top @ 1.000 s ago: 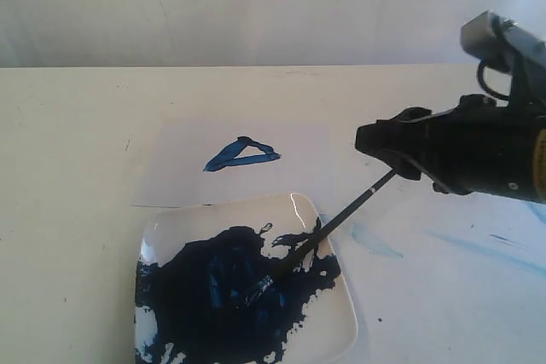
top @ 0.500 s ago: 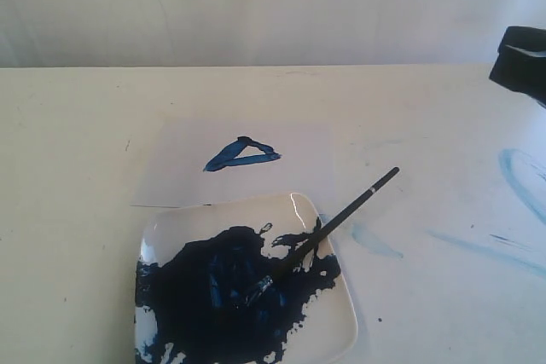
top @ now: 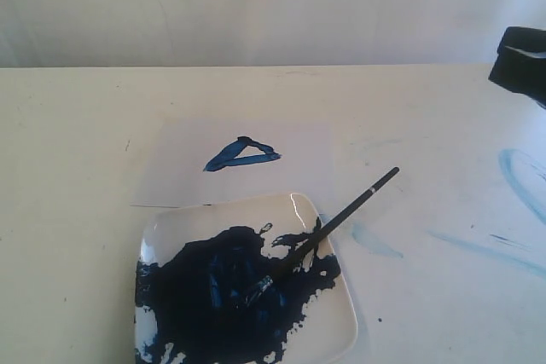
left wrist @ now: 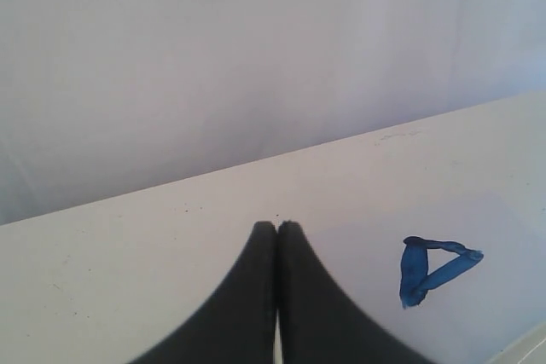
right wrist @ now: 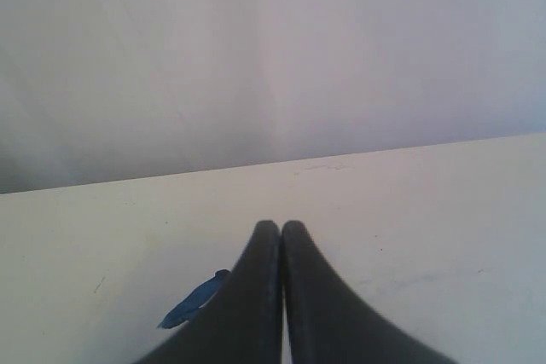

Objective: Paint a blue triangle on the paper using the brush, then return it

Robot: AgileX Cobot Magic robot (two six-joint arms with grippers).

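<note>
The blue triangle is painted on the pale paper behind the white plate. The brush lies free, bristles in the plate's dark-blue paint puddle, handle sticking out over the table to the right. My right gripper is shut and empty; only a dark tip of that arm shows at the exterior view's right edge, far from the brush. My left gripper is shut and empty, with the blue triangle beside it in its wrist view. Part of the blue triangle shows past the right fingers.
Pale light-blue smears mark the table right of the plate, with more near the right edge. A white wall runs behind the table's far edge.
One second ago my right gripper was at the brush handle's end. It has let go and pulled back to the right edge, shutting empty. The brush has not moved.
</note>
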